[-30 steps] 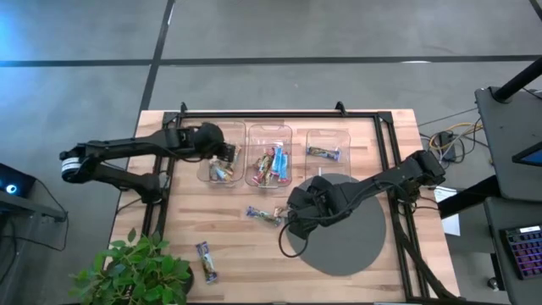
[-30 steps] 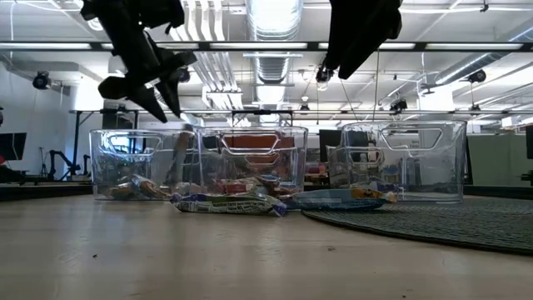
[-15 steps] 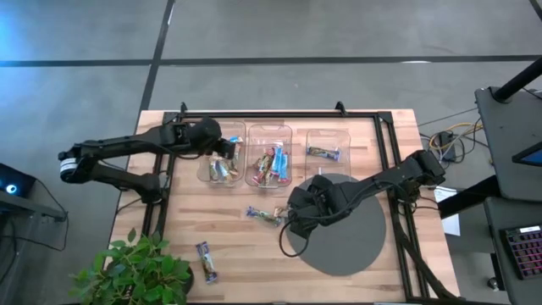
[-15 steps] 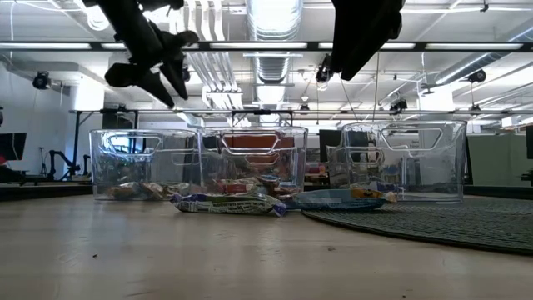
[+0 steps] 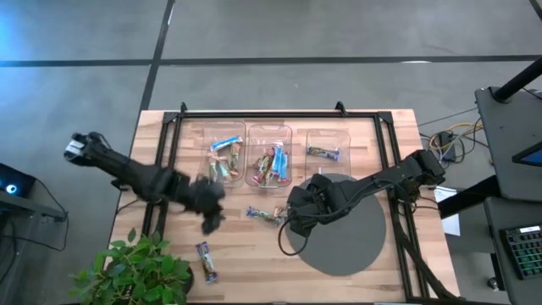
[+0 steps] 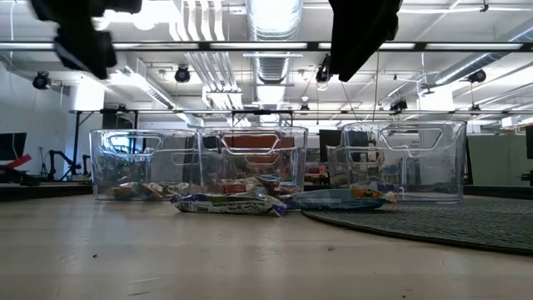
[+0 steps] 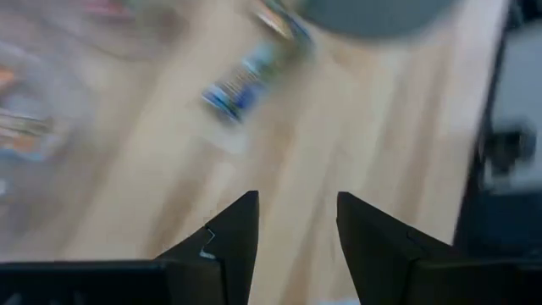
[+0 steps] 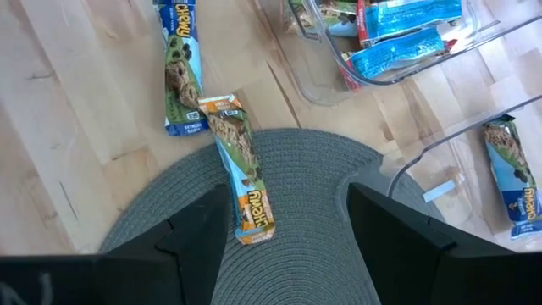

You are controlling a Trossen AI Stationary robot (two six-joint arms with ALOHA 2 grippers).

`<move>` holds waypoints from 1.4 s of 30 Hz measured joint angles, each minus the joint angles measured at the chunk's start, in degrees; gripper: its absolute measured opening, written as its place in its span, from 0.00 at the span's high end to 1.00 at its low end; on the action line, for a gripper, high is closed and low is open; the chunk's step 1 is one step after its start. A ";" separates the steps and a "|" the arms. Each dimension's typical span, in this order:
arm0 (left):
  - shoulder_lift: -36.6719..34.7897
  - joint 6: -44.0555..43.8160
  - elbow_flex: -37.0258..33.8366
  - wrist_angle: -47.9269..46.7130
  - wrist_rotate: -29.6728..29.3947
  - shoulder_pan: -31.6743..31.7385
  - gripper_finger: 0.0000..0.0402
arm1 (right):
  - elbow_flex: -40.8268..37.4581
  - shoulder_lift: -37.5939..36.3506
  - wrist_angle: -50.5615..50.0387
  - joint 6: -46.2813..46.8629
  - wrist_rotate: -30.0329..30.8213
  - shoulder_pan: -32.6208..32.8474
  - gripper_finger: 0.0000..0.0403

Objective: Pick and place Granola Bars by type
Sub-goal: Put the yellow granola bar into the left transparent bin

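The wooden table (image 5: 356, 263) carries a round grey mat (image 5: 356, 246) on its right half and three clear bins in a row along its far side. The left bin (image 5: 222, 154) holds several bars, among them a blue one (image 5: 225, 143); the middle bin (image 5: 269, 156) holds a pile of blue, red and mixed bars (image 5: 273, 163); the right bin (image 5: 327, 146) holds a single bar (image 5: 323, 152). A potted plant (image 5: 131, 273) stands at the near left corner of the table. The left arm reaches from the table's left edge toward the centre, with the left gripper (image 5: 209, 212) over bare wood in front of the left bin; its fingers (image 7: 237, 233) stand apart with nothing between them. The right arm stretches from the right side across the mat, with the right gripper (image 5: 294, 219) above the mat's left edge; its fingers (image 8: 199, 233) are spread wide and hold nothing. Two bars lie below that gripper: a blue-wrapped bar (image 8: 181, 69) on the wood, and an orange-wrapped bar (image 8: 243, 180) touching its end and lying partly on the mat. From above these appear as a pair of bars (image 5: 264, 214) between the two grippers. A further bar (image 5: 206, 261) lies alone near the front left of the table, close to the plant.
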 joint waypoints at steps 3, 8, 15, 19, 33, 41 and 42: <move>0.49 0.71 -1.19 0.84 -3.52 -7.86 0.65 | 0.00 0.00 0.16 -0.24 -0.04 0.00 0.43; 0.56 -5.80 -4.48 4.27 -9.29 -13.10 0.65 | 0.00 0.00 0.36 -0.43 -1.46 -0.37 0.43; 0.56 -11.59 -7.12 6.35 -9.55 -13.58 0.65 | 0.00 0.00 -0.41 -1.16 -8.61 0.69 0.43; 0.55 -11.63 -7.18 6.81 -10.58 -13.58 0.65 | 0.00 0.00 -1.92 -1.93 -10.09 3.83 0.43; 0.56 -11.17 -7.18 9.43 -14.98 -13.58 0.65 | -9.94 -0.04 5.75 -2.12 -14.67 9.35 0.43; 0.54 -11.59 -7.18 9.43 -14.98 -13.58 0.65 | -16.59 -0.07 21.18 -7.72 -8.60 7.19 0.43; 0.54 -11.59 -7.18 9.43 -14.98 -13.58 0.65 | -17.76 -0.07 22.76 -7.65 -10.06 6.10 0.43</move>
